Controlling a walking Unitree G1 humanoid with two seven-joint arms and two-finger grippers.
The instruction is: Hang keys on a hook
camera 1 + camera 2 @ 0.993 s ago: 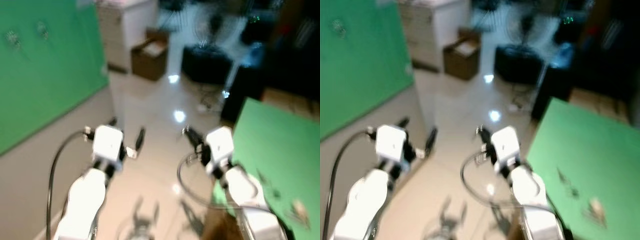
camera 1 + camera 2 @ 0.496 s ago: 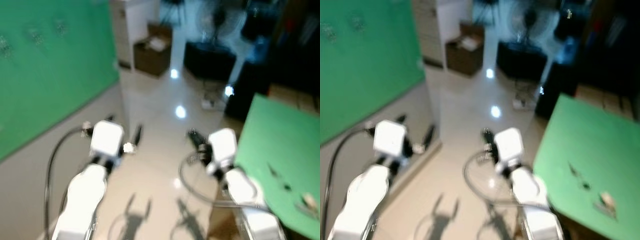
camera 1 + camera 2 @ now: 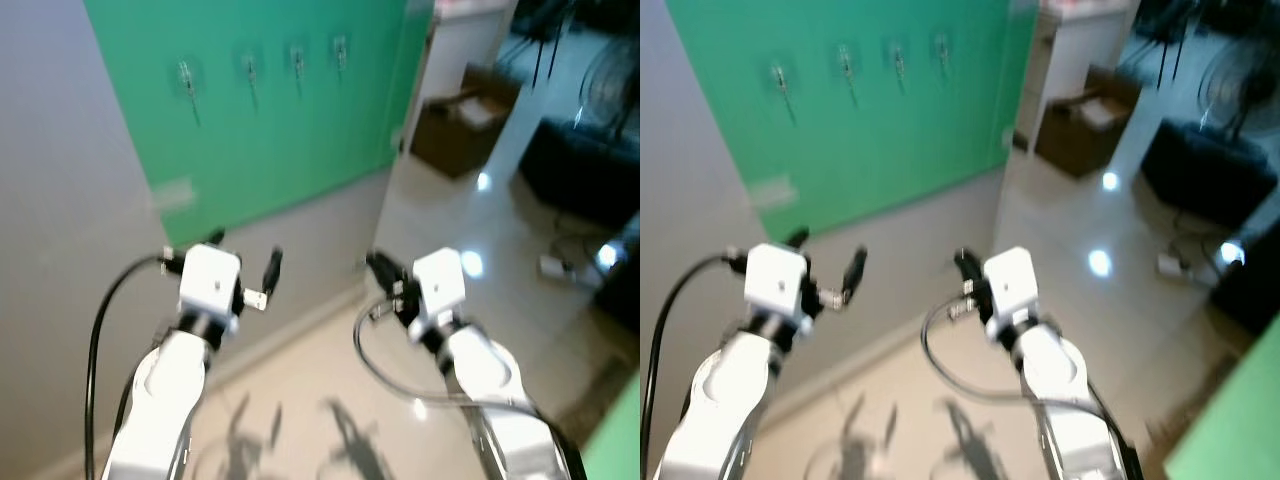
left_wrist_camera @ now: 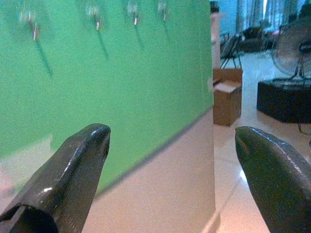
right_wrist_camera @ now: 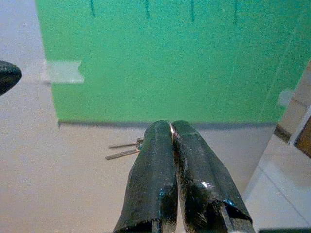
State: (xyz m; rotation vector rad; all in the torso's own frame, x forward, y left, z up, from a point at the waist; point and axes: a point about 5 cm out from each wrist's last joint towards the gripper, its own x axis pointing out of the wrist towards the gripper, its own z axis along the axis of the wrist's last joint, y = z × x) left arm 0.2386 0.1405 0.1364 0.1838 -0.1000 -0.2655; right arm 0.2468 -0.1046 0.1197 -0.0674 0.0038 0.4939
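Note:
A green panel [image 3: 270,140] on the grey wall carries a row of several small hooks [image 3: 250,68], seen again as the hooks [image 4: 96,10] in the left wrist view. My right gripper [image 3: 378,266] is held out before me at waist height, short of the wall. In the right wrist view the right gripper [image 5: 171,127] is shut on the keys [image 5: 124,149]; two metal key blades stick out beside its fingers. My left gripper [image 3: 245,262] stands open and empty at the same height, and the left gripper [image 4: 171,136] points at the green panel.
A strip of pale tape [image 3: 170,193] sits on the panel's lower left. To the right are a white cabinet [image 3: 470,40], an open cardboard box [image 3: 455,125] and a black case [image 3: 585,170] on the glossy floor. A green table corner [image 3: 620,450] shows at bottom right.
The camera has swung left: the green panel with hooks now fills the front and the green table has slid off to the right. Both arms keep their pose.

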